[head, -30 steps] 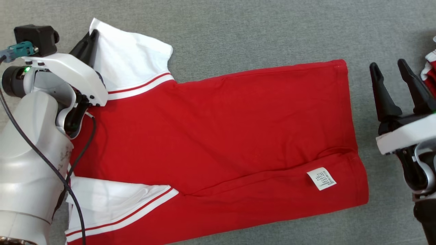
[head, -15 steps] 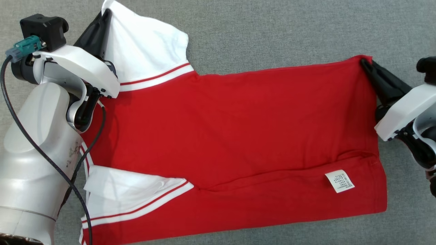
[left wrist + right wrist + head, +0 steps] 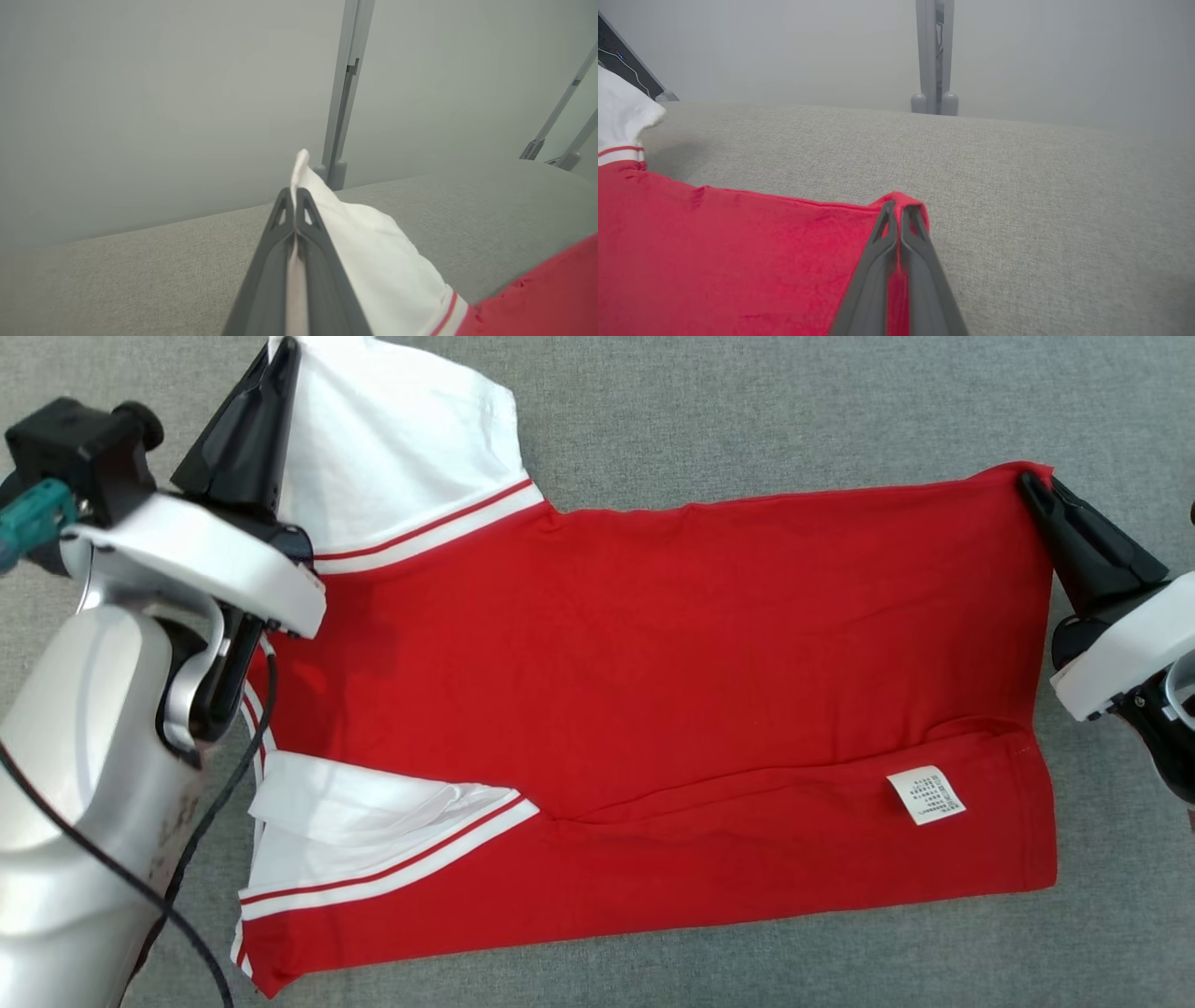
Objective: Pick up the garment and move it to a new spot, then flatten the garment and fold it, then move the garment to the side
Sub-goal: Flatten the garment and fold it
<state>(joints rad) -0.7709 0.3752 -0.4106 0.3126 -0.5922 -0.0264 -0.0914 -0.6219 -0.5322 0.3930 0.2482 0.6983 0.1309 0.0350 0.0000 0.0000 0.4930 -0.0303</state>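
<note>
Since a second ago the right gripper (image 3: pixel 1032 485) has come in from beside the red garment (image 3: pixel 653 691); its fingers, then apart, now pinch the far right hem corner. The garment lies spread across the grey worktop (image 3: pixel 747 411), with a white label (image 3: pixel 926 795) by its near right corner. At its far left, the left gripper (image 3: pixel 283 355) is clamped on the white sleeve (image 3: pixel 401 448).

I am looking down at a small white label (image 3: pixel 925 794) lying on the red garment (image 3: pixel 700 663), tilted a little, near the cloth's lower right corner in my head view. It is carrying several short rows of tiny dark print. The characters are coming through too small and blurred, so I am making out no word, number or brand.
</note>
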